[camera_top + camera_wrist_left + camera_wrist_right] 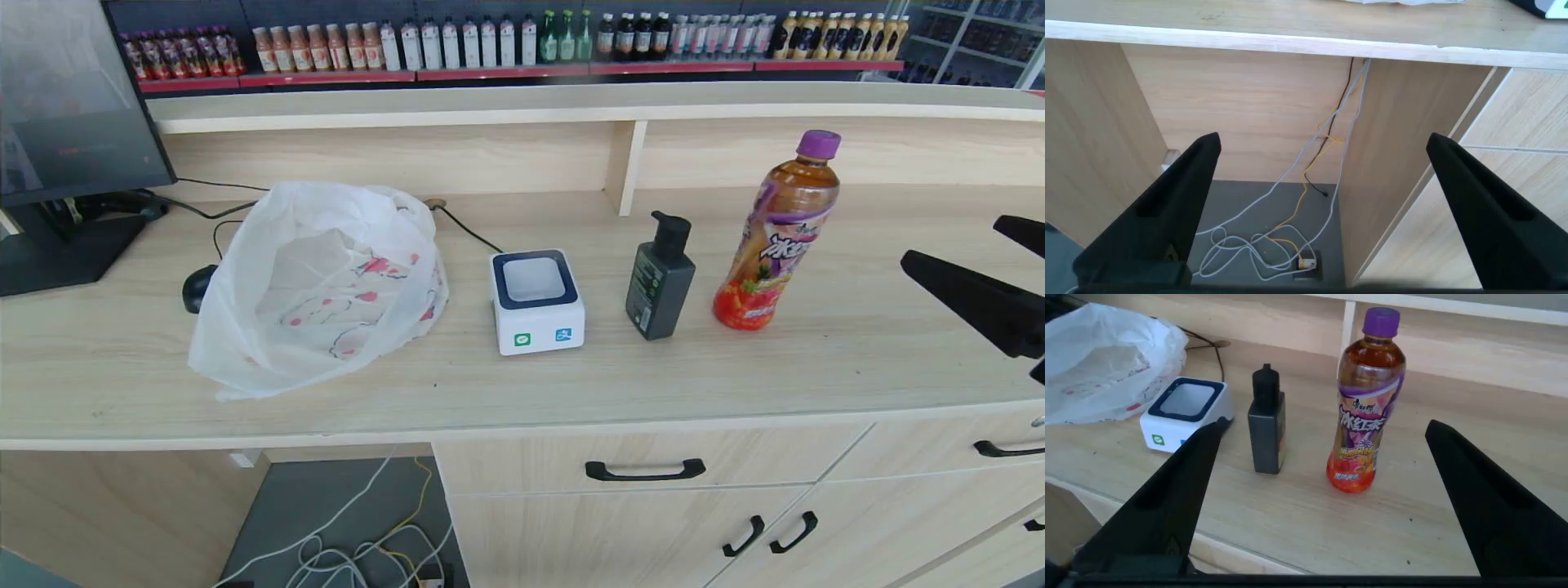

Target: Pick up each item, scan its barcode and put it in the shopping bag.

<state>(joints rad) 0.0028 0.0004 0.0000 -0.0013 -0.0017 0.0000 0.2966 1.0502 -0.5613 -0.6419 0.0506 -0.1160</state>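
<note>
A: From the head camera, which step do you have in hand?

B: The first pick, I think. My right gripper [949, 240] hangs over the counter [816, 367] with its fingers spread and nothing between them. The tea bottle [775, 237] stands nearest to it, upright. Past it come the pump bottle [660, 282], then the scanner [536, 300], and farthest the shopping bag [318, 286].

A: And the left wrist camera?

B: My left gripper [1323, 143] is also spread and holds nothing. It is about level with the counter top, whose front edge runs ahead of it. Ahead is an open recess with cables [1290, 241]. To help, it must first move in over this edge.

A: The right wrist camera?

B: The tea bottle is straight ahead, in line with the gap between my fingers. The pump bottle stands near it but apart, so I judge one finger can pass between them. Behind the bottle is the shelf wall with its divider [1349, 331], so I should not push deep. The way to the scanner goes over the pump bottle, so I would lift first.
</note>
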